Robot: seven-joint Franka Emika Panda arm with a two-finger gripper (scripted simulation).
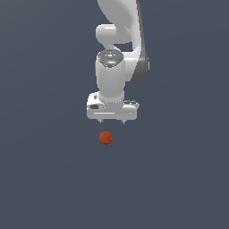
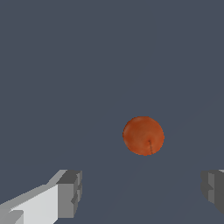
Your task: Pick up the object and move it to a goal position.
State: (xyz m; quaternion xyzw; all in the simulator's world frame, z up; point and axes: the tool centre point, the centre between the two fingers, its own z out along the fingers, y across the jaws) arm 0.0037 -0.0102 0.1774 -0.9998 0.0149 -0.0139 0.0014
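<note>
A small reddish-orange ball lies on the dark grey floor just below the white gripper in the exterior view. The gripper hangs above it, pointing down, a little toward the exterior view's right of the ball. Its jaws are open and hold nothing. In the wrist view the ball shows ahead of the two spread grey fingertips, apart from both, with a thin dark line on its surface. The gripper is wider open than the ball.
The floor is a plain dark grey surface with no other objects or edges in view. The white arm rises above the gripper to the exterior view's top edge.
</note>
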